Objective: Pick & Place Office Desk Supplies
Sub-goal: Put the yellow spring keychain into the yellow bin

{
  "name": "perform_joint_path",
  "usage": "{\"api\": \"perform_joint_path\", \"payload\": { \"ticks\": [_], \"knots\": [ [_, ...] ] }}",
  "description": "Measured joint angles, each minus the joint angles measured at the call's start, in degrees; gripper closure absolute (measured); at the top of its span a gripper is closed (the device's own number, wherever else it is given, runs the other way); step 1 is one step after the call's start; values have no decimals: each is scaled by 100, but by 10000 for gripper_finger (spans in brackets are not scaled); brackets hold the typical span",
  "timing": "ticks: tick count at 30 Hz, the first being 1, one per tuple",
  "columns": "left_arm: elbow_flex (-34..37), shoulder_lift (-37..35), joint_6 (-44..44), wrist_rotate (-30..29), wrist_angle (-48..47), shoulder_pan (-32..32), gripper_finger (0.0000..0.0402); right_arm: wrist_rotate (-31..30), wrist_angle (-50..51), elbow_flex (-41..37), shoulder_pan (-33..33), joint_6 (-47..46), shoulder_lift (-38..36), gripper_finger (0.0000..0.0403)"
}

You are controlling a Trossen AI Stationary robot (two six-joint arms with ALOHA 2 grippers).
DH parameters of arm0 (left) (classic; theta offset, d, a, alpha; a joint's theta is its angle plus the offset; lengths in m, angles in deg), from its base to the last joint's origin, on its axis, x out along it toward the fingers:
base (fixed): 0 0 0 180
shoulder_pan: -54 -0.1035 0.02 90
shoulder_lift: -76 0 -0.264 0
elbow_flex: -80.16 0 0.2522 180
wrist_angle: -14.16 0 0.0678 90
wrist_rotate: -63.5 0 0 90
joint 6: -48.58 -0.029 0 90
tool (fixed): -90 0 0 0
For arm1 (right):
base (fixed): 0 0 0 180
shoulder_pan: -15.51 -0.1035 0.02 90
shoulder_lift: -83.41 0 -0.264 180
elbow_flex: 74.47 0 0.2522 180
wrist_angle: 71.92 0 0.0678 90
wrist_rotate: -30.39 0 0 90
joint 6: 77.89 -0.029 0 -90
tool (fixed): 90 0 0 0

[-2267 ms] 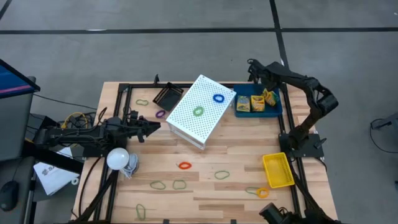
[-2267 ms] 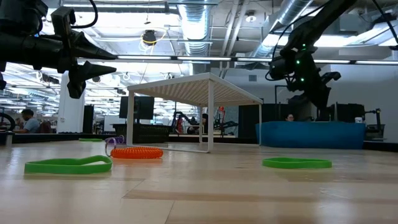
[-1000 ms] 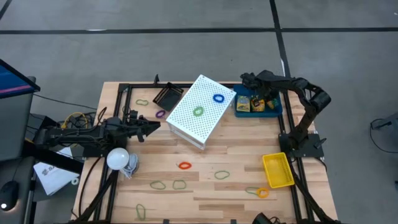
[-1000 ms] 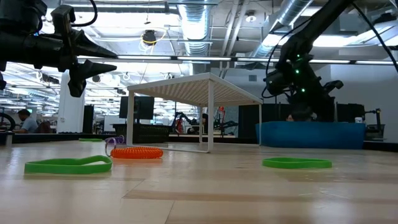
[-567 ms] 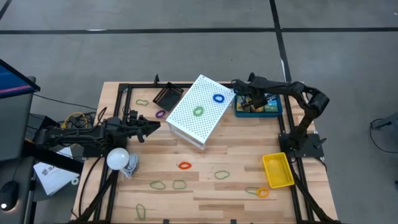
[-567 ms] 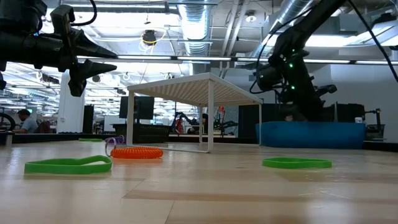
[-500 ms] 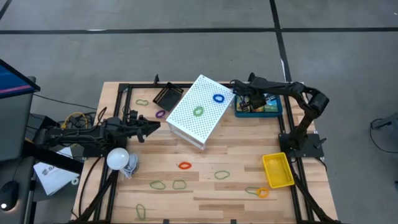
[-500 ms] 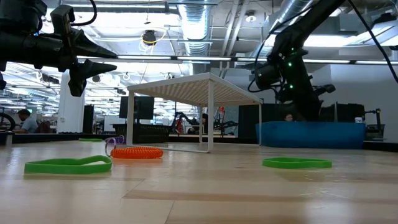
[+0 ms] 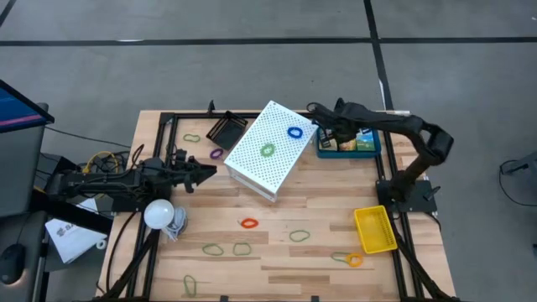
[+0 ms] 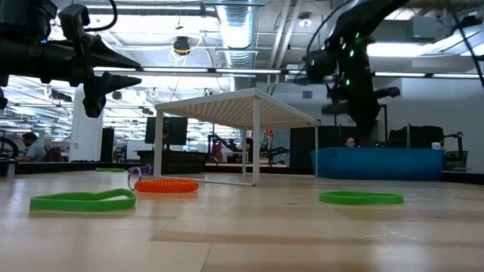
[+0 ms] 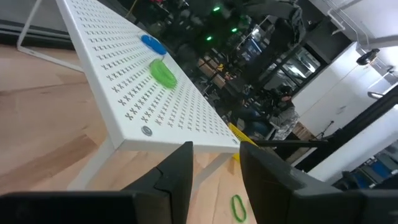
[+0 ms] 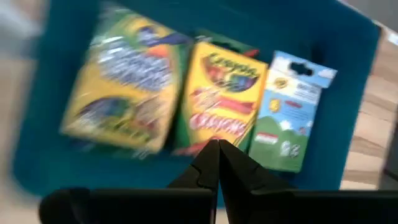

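On the near part of the wooden counter (image 9: 319,260), green rubber bands (image 9: 213,249) and an orange rubber band (image 9: 249,223) are lying loose, with the yellow mesh tray (image 9: 375,230) at the right edge. The left pincer (image 9: 206,170) is hovering beside the white perforated riser (image 9: 270,151), fingers (image 11: 180,171) partly apart and holding nothing. Green and blue bands (image 9: 294,132) are resting on the riser. Farther back, the right pincer (image 12: 218,163) is pinched narrow and empty over the blue mesh tray (image 12: 348,93), where three crayon packs (image 12: 221,102) are lying side by side.
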Motion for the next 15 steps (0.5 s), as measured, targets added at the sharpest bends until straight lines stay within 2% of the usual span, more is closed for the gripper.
{"api": "perform_joint_path", "payload": {
  "ticks": [5,9,12,15],
  "knots": [
    [2,0,-197,375,-16,0,275,480,-59,-20,-986,874,-901,400],
    [0,0,-449,460,-32,2,275,1037,-773,-363,-2088,1359,-1885,401],
    [1,0,-493,469,-35,2,275,1522,-1430,-794,-2907,1228,-2645,402],
    [0,0,-501,472,-36,2,275,1614,-1878,-1311,-3730,659,-3323,402]
  ]
}}
